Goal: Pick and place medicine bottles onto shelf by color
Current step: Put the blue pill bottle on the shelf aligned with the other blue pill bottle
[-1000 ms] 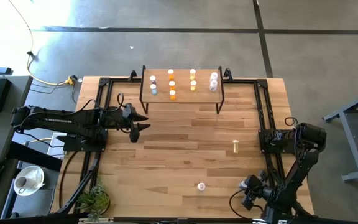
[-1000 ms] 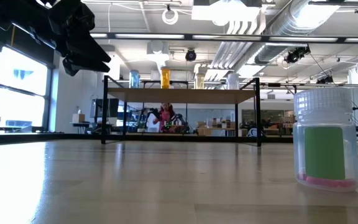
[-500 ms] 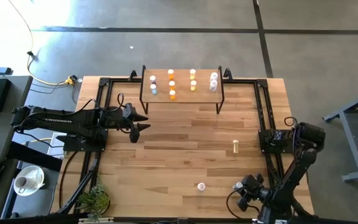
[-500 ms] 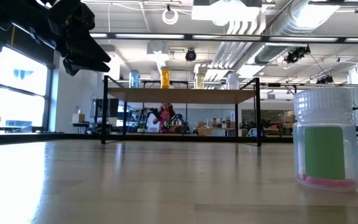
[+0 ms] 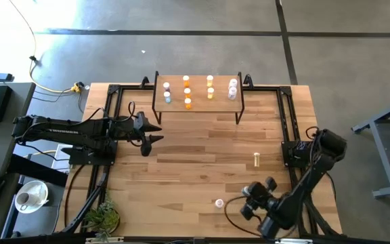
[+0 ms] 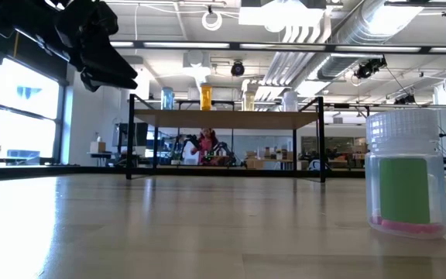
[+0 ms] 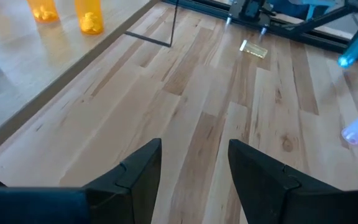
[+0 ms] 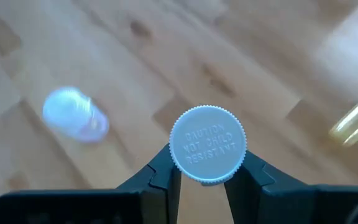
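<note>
The shelf (image 5: 198,102) stands at the table's far middle and bears several upright bottles (image 5: 187,91), orange, yellow, pale blue and pinkish-white. A pinkish-white bottle (image 5: 219,202) stands near the table's front edge and looms large in the low view (image 6: 406,174). A yellow bottle (image 5: 256,159) lies on its side right of centre. My right gripper (image 5: 248,200), just right of the pinkish-white bottle, is shut on a white-capped bottle (image 8: 207,144). My left gripper (image 5: 156,138) hangs open and empty over the table's left middle (image 7: 194,168). My right gripper pinches the white-capped bottle between its two fingers (image 8: 165,167), at opposite sides just under the cap's ribbed rim (image 8: 182,168). The fingers point down at the table from above. The bottle stands upright with its cap toward the camera. The cap hides its body.
Black metal frames (image 5: 107,129) run along the table's left and right sides. A small plant (image 5: 103,218) sits at the near left corner. Bare wood lies between the shelf and the loose bottles.
My right gripper has gone along the near edge toward the table's left, from the near right corner to just beside the standing pinkish-white bottle. The loose bottles on the table have not moved.
</note>
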You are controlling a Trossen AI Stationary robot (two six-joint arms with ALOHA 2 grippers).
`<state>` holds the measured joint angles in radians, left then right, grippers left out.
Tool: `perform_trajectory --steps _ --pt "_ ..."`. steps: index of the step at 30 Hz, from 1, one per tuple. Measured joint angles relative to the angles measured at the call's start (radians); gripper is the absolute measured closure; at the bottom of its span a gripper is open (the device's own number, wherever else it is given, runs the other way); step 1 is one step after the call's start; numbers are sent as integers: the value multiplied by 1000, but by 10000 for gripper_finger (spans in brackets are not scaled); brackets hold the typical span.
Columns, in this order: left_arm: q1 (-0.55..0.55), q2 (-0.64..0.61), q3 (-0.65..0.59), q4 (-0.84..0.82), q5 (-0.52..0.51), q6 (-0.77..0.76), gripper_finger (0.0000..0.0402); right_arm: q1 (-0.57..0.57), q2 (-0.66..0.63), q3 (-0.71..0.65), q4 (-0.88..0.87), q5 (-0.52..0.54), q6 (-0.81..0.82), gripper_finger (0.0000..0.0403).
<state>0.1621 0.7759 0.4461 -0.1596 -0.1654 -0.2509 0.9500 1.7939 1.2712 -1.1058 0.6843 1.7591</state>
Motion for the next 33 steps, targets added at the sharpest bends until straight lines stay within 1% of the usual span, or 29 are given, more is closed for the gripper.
perform_trajectory --steps 3,5,10,15,19,24,29,33 --pt "0 0 0 0 0 24 227 -57 0 78 -78 1 -78 318" --pt "0 0 0 0 0 41 227 -95 0 129 -110 1 -162 318" --pt "0 0 0 0 12 101 227 -204 0 233 -118 3 -422 318" --pt "0 0 0 7 49 167 227 -319 0 302 -98 -32 -676 318" --pt "0 0 0 35 80 203 227 -405 0 327 -46 -88 -841 318" --pt "0 0 0 118 112 244 227 -498 0 327 82 -180 -1039 318" --pt "0 0 0 202 168 280 227 -576 0 327 203 -233 -1184 318" --pt "0 0 0 226 221 289 227 -634 0 324 289 -267 -1263 318"
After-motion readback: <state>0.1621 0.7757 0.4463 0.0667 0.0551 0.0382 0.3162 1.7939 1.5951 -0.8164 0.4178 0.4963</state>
